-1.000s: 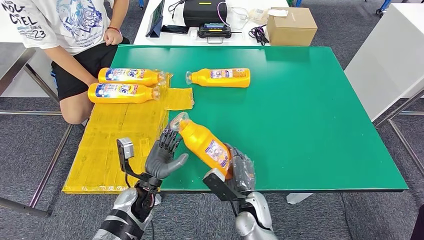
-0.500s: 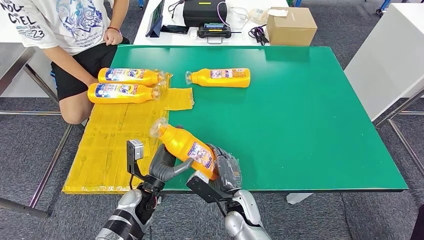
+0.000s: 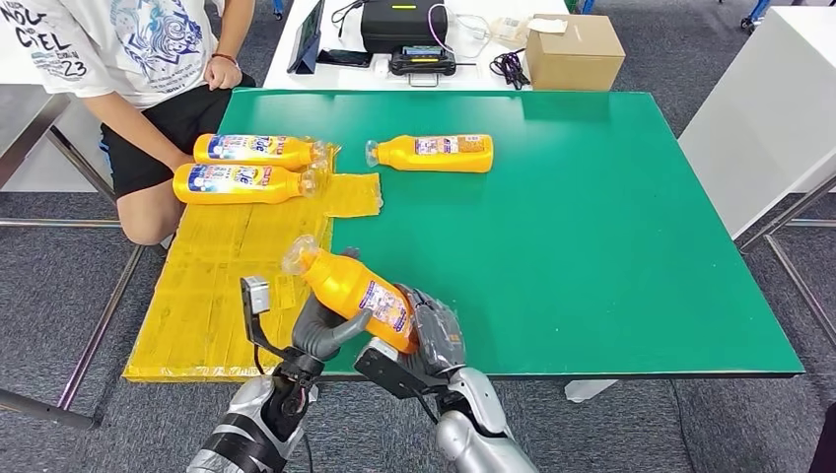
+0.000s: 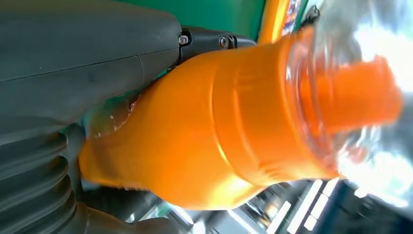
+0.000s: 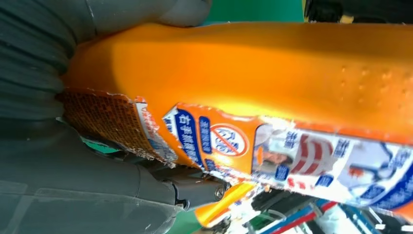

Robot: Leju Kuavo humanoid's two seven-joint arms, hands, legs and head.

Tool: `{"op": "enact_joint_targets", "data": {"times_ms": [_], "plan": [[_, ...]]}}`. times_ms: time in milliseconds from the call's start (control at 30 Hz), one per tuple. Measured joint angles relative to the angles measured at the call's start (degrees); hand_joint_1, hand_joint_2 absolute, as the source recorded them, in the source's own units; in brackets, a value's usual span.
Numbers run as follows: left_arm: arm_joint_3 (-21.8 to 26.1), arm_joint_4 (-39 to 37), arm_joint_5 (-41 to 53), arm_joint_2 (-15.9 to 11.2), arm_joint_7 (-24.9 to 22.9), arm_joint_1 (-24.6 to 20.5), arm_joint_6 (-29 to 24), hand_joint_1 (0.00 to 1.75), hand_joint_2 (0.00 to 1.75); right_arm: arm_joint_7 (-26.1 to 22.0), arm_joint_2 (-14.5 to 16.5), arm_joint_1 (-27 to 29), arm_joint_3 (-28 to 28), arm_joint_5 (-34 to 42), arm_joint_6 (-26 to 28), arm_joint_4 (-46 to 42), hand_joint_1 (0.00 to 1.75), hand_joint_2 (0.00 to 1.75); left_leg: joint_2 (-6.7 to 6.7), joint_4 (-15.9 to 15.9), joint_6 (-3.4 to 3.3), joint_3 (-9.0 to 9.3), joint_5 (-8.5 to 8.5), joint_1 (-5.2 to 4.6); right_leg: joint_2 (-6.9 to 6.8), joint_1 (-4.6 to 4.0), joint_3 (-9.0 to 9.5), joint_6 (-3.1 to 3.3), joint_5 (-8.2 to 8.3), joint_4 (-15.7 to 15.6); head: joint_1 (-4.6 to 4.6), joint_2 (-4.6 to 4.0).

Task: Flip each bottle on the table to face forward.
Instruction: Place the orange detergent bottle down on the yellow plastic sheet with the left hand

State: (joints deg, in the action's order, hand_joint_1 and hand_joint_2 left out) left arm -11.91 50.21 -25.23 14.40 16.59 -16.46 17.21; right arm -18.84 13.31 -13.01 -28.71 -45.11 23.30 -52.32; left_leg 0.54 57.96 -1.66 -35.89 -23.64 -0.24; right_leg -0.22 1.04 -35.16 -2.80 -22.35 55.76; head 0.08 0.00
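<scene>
Green table [image 3: 592,246], four orange bottles [image 3: 355,290].

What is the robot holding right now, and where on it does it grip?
An orange bottle: the right hand grips its lower body and base, the left hand holds under its upper body, near the neck.

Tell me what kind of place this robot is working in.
Probably a robotics lab or test room, not a home. A bare green table stands on grey office carpet, a white desk behind it holds a black equipment case with cables and a cardboard box, and a person sits alongside.
</scene>
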Motion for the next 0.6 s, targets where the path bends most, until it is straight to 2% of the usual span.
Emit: {"op": "enact_joint_targets", "data": {"times_ms": [167,333,533,567,600], "plan": [[1.0,-0.5,-4.3,0.0,-0.1,0.0,2.8,0.00,1.75,-1.1,-0.1,-2.8,-1.2,1.0,-3.9,3.7,1.75,1.75,0.00,0.0,0.00,0.00,0.00,0.00,0.00,0.00,-0.01,0.00,0.00,0.0,0.01,0.00],[1.7,-0.5,-6.8,0.0,-0.5,0.3,5.4,0.00,1.75,-1.4,0.1,-4.5,-2.2,1.5,-4.9,6.5,1.75,1.75,-0.02,0.0,0.00,0.00,0.00,0.00,0.01,0.00,-0.02,0.00,0.00,0.0,0.00,0.00],[1.4,0.0,-2.3,-0.7,1.6,0.4,6.3,0.00,1.75,-1.5,0.2,-5.7,-2.9,2.0,-4.9,8.3,1.75,1.75,-0.03,0.0,0.00,0.02,0.00,0.00,0.01,0.00,-0.02,0.00,0.00,0.0,-0.01,0.00],[1.2,0.1,-1.8,-0.8,1.8,0.4,6.1,0.05,1.75,-1.5,0.2,-5.8,-2.9,2.0,-4.9,8.4,1.75,1.75,-0.04,0.0,0.00,0.03,0.00,0.00,0.01,0.00,-0.02,0.00,0.00,0.0,-0.01,0.00],[1.1,0.2,-1.1,-0.9,2.2,0.4,5.6,0.27,1.75,-1.5,0.3,-6.0,-3.0,2.0,-4.9,8.6,1.75,1.75,-0.04,0.0,0.00,0.04,0.00,0.00,0.01,0.00,-0.02,0.00,0.00,0.0,-0.01,0.00]]}}
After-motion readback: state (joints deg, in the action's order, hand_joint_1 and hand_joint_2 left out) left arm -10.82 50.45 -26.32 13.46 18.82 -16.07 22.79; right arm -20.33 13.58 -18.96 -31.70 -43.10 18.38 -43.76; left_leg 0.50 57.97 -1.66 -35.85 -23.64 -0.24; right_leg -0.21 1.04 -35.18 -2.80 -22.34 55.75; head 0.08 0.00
